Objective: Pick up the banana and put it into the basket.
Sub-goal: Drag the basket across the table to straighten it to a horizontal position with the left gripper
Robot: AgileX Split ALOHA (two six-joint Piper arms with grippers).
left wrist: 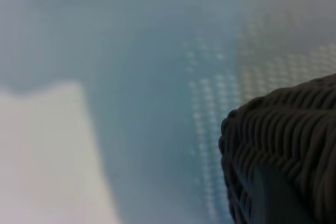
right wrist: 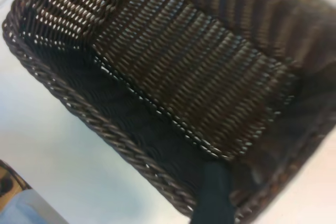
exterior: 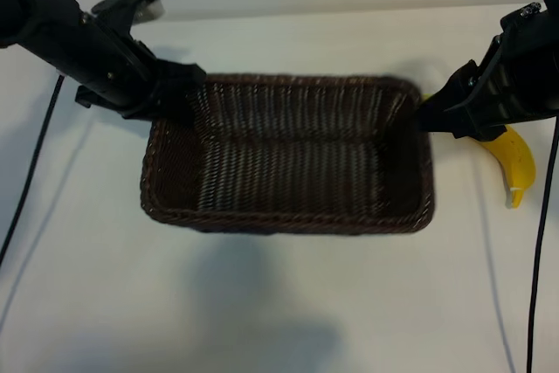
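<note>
One rectangular dark brown woven wicker basket (exterior: pixel 288 216) with a braided rim; one curved bright yellow banana (exterior: pixel 515 163); two black robot arms, each ending in one gripper, the left gripper (exterior: pixel 179 93) and the right gripper (exterior: pixel 437 115); two thin black cables (exterior: pixel 31 172) trailing on one white table (exterior: pixel 279 303)

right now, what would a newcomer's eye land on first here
The dark woven basket in the middle of the white table, with nothing in it. Next, the yellow banana lying outside it by its right end, half hidden under the right gripper. The left gripper sits at the basket's left rim.
</note>
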